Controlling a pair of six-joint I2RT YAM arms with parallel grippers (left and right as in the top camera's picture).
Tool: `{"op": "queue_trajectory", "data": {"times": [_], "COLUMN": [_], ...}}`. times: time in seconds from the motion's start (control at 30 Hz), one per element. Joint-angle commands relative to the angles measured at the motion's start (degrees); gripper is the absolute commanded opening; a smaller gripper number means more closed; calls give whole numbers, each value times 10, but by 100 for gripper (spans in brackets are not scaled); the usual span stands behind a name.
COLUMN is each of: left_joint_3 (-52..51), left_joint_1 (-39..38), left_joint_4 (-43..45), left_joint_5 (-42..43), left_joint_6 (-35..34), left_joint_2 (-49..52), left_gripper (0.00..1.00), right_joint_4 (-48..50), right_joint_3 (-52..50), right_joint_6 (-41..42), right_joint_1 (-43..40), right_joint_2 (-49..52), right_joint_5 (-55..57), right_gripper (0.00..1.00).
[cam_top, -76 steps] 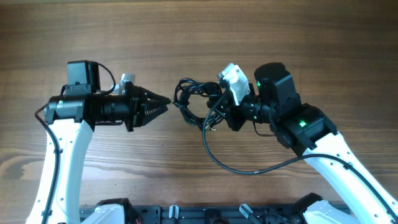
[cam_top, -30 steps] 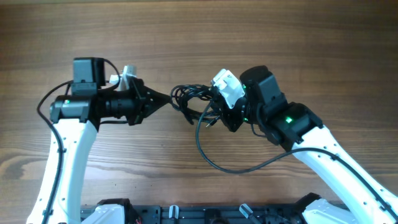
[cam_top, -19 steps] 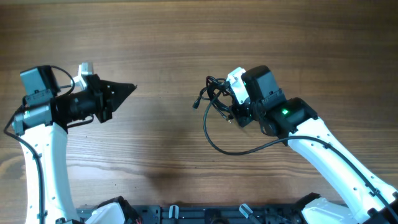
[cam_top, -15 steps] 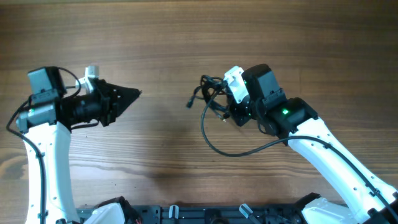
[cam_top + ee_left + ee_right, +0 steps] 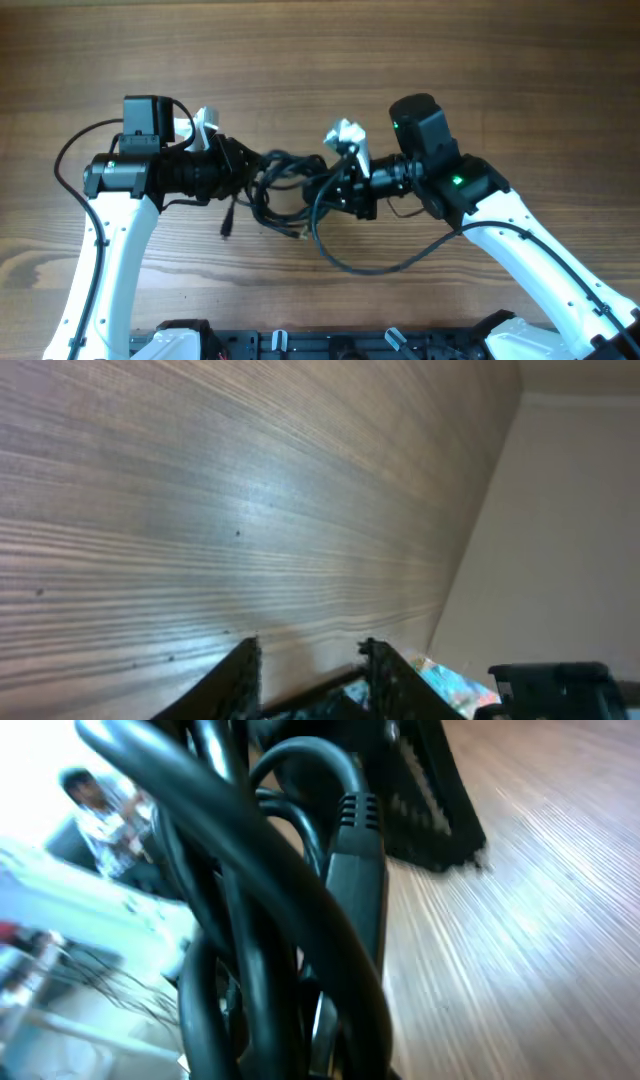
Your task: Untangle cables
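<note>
Between the two arms, over the middle of the brown wood-grain worktop (image 5: 320,60), the thin black flexible cables (image 5: 290,172) sit as one knotted bundle that spans from one hand to the other. The right hand (image 5: 345,190) is clamped narrow on the bundle's right side. Its wrist camera is filled with crossing strands and one ribbed black moulded plug (image 5: 355,870), so the grip looks to be an anchor that keeps the knot from sliding while the other side is worked. The left hand (image 5: 240,168) is pressed in against the left edge of the tangle. In its own view the fingertips (image 5: 245,660) stand partly apart with bare wood beyond them and no strand between the tips. Whether a cord lies deeper between them I cannot tell. One loose end with a small plug (image 5: 227,228) trails down and to the left, free of the knot, which suggests some slack there. A thicker black lead (image 5: 370,268) loops below the right arm and belongs to the robot, not to the bundle. Whether the bundle touches the worktop is unclear. The knot is not yet undone, and the likely need is for the left hand to take one strand and draw it away from the held side.
</note>
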Motion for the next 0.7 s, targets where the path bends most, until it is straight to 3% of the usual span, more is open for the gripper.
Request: {"op": "queue_trajectory", "data": {"times": [0.0, 0.2, 0.3, 0.4, 0.47, 0.67], "left_joint_3": [5, 5, 5, 5, 5, 5], "left_joint_1": [-2, -2, 0, 0, 0, 0], "left_joint_4": [13, 54, 55, 56, 56, 60], "left_joint_5": [120, 277, 279, 279, 279, 246], "left_joint_6": [2, 2, 2, 1, 1, 0], "left_joint_2": [-5, -5, -5, -5, -5, -5], "left_gripper": [43, 41, 22, 16, 4, 4], "right_joint_4": [68, 213, 208, 202, 168, 96], "right_joint_3": [4, 4, 4, 4, 4, 4], "right_joint_6": [167, 308, 315, 310, 311, 310], "right_joint_1": [1, -9, -41, -69, -70, -70], "right_joint_2": [-6, -6, -3, 13, 37, 76], "right_joint_5": [-58, -47, -9, -7, -8, -7], "right_gripper": [4, 4, 4, 5, 5, 16]}}
